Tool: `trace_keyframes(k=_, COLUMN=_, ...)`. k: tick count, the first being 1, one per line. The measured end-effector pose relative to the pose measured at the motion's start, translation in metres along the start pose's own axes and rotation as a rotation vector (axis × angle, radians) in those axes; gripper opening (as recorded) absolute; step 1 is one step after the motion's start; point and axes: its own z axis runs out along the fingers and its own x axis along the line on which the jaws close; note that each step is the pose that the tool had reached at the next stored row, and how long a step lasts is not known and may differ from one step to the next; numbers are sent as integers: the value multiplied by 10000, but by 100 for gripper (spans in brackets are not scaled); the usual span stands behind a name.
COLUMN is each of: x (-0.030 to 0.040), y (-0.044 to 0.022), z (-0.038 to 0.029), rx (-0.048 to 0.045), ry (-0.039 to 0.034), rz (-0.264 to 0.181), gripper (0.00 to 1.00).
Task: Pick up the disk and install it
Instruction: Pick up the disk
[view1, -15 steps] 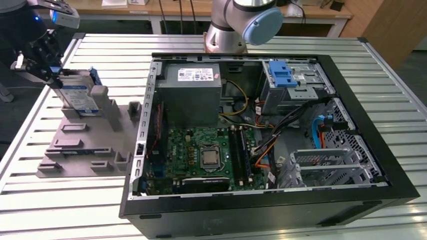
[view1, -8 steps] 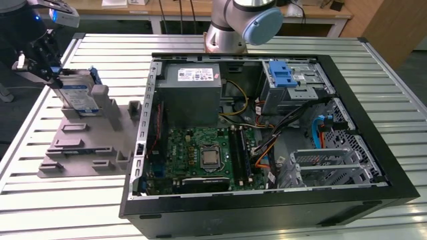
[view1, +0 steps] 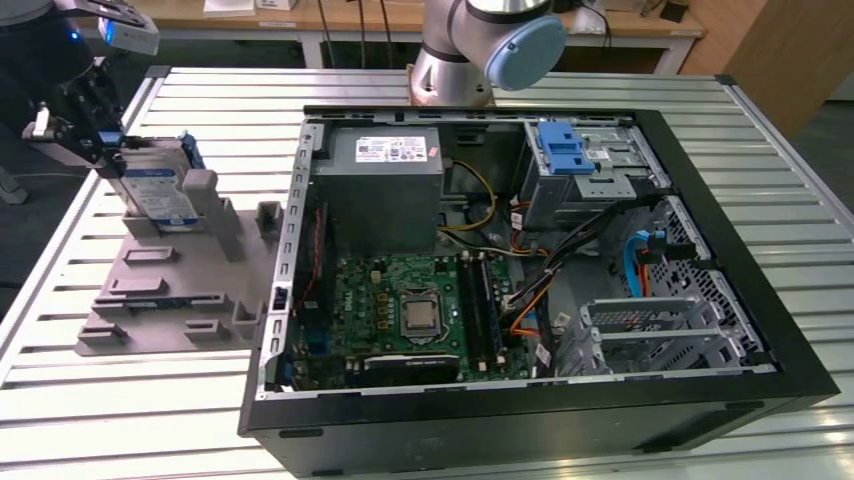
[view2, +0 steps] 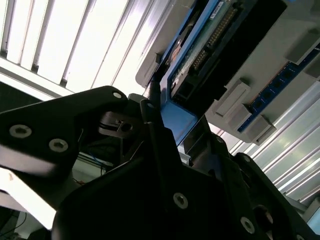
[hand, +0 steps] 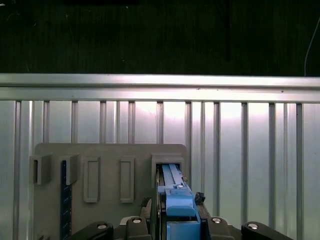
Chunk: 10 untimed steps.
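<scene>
Exterior view: we see our black pincer (view1: 107, 162) gripping the silver blue-framed rectangular disk (view1: 158, 195), grey plastic rack (view1: 147, 275) just below.

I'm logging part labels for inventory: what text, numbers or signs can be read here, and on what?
On the power supply: white sticker, print too small to read.
On the disk: white-and-blue label, too blurred to read.
No other legible text.

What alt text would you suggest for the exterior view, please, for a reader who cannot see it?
The arm's pincer is at the upper edge of the disk, which stands upright in a grey holder at the exterior view's left. Beside it on the slatted metal table lies an open computer case.
</scene>
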Motion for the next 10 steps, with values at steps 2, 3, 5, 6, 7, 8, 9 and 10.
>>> trace_keyframes(k=2, x=0, y=0, z=0, rx=0, ry=0, rz=0, gripper=44)
trace_keyframes(k=3, x=0, y=0, z=0, rx=0, ry=0, rz=-1, gripper=44)
trace_keyframes(k=5, x=0, y=0, z=0, rx=0, ry=0, rz=-1, gripper=43)
trace_keyframes(k=6, x=0, y=0, z=0, rx=0, ry=1, rz=-1, gripper=43)
trace_keyframes(k=7, x=0, y=0, z=0, rx=0, ry=1, rz=-2, gripper=43)
trace_keyframes(k=8, x=0, y=0, z=0, rx=0, ry=1, rz=-2, gripper=43)
trace_keyframes(k=9, x=0, y=0, z=0, rx=-1, ry=1, rz=-2, gripper=36)
trace_keyframes(k=10, x=0, y=0, z=0, rx=-1, ry=0, rz=-3, gripper=36)
